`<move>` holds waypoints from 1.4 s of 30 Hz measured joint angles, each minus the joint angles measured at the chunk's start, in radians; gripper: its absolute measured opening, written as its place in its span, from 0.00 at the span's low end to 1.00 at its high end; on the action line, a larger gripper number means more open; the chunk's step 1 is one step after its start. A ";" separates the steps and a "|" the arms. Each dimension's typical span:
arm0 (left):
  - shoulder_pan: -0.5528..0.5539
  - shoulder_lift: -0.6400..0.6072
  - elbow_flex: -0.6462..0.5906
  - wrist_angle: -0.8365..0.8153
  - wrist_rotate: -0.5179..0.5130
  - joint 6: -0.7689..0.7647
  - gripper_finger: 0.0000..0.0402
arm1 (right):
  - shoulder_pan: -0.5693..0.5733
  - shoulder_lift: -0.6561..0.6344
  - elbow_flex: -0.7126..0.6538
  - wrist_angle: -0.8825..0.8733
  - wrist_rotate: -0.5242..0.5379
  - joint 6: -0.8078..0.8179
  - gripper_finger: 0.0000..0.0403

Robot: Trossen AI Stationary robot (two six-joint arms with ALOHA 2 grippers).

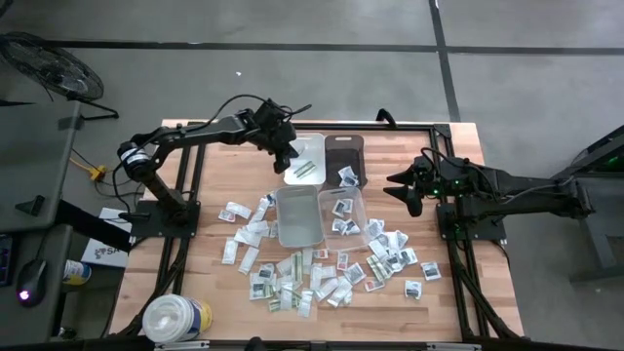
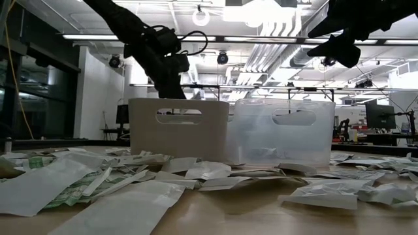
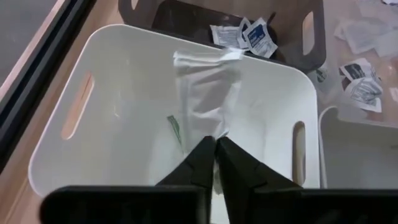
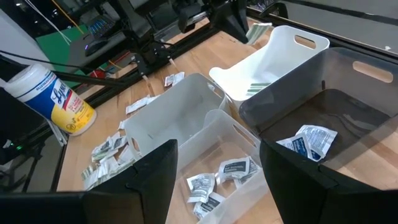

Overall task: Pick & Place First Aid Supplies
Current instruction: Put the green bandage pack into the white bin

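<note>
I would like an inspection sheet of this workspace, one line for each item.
Surface: wooden table, partly covered.
Job's things: packets scattered around the bins; a long packet in the white bin; a few in the dark bin and a clear bin.
Clutter: white round tub at the table's corner.
End effectors: left end effector over the white bin, fingers nearly together; right end effector open, beside the dark bin.
Cables: black cables along the left arm.
Surroundings: fan on the floor; monitors behind.
</note>
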 joint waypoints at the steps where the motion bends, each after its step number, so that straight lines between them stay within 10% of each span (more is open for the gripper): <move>1: -0.002 0.000 0.000 0.000 0.000 0.002 0.09 | 0.000 0.000 0.000 0.000 0.000 0.000 0.55; 10: -0.006 -0.009 0.000 -0.030 0.019 0.010 0.30 | 0.000 0.000 0.000 0.000 0.000 0.000 0.55; 23: -0.102 -0.140 0.001 -0.596 -0.194 0.138 0.25 | 0.000 0.000 0.000 -0.010 0.003 0.000 0.55; 42: -0.297 -0.280 -0.334 -0.601 -0.229 0.092 0.25 | 0.000 0.001 0.000 -0.015 0.005 0.027 0.55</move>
